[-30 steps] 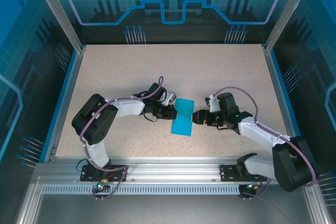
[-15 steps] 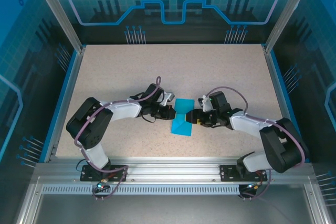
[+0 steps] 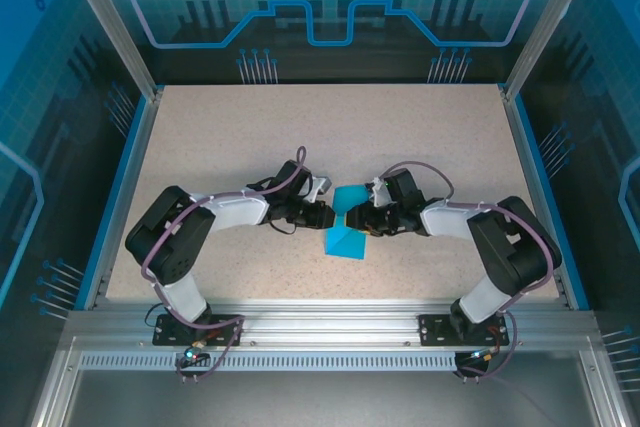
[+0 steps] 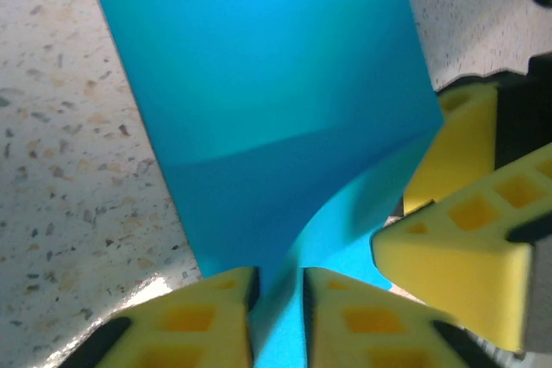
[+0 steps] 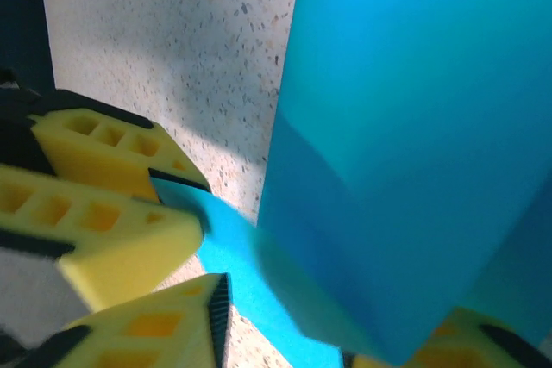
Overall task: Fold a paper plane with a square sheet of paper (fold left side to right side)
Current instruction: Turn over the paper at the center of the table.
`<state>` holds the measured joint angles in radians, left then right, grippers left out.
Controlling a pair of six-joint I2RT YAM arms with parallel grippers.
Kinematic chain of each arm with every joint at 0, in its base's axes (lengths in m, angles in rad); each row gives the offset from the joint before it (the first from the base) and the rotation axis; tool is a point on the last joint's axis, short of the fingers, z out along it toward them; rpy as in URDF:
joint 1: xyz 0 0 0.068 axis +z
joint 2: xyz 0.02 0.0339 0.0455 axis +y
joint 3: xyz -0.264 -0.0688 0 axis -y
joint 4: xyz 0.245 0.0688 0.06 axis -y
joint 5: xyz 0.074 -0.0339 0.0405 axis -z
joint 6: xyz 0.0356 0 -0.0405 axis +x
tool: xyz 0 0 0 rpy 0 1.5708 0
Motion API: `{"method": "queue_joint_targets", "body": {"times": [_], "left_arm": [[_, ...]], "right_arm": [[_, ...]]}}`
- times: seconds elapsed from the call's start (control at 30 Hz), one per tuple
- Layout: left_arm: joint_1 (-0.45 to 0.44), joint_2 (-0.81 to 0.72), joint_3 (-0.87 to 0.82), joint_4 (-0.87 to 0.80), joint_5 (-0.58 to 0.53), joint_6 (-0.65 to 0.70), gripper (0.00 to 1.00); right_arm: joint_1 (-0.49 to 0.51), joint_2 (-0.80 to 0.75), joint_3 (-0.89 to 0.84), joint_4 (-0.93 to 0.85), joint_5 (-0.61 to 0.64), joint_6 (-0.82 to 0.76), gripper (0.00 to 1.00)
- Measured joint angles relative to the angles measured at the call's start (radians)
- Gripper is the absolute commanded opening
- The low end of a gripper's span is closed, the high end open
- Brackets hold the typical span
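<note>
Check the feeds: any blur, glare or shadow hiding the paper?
Top external view: sharp, evenly lit, square sheet of paper partly hidden by the grippers. Left wrist view: yellow fingers blurred, sheet shaded near them. Right wrist view: fingers soft, shadow across the table.

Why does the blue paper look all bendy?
The paper is not lying flat: its middle curls up between the left gripper and right gripper, which meet over it. Nothing looks torn.

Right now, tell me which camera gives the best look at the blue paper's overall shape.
The top external view: the square sheet of paper appears whole on the table, pinched between both arms. The left wrist view shows a curved close-up section only; the right wrist view shows a raised flap, edges cropped.
</note>
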<state>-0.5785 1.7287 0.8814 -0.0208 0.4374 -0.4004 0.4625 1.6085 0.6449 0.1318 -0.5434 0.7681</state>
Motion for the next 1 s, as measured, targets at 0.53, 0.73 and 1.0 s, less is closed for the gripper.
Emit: {"method": "queue_joint_targets", "body": {"times": [0.53, 0.73, 1.0], "left_arm": [[0.093, -0.272, -0.144, 0.009, -0.023, -0.094, 0.99], [0.137, -0.479, -0.174, 0.030, 0.009, -0.169, 0.99], [0.157, -0.600, -0.170, 0.173, 0.156, -0.268, 0.99]], "right_arm": [[-0.016, -0.144, 0.027, -0.027, 0.001, -0.108, 0.05], [-0.069, -0.316, 0.083, -0.039, -0.070, -0.193, 0.05], [-0.095, -0.435, 0.215, -0.035, -0.238, -0.262, 0.06]]}}
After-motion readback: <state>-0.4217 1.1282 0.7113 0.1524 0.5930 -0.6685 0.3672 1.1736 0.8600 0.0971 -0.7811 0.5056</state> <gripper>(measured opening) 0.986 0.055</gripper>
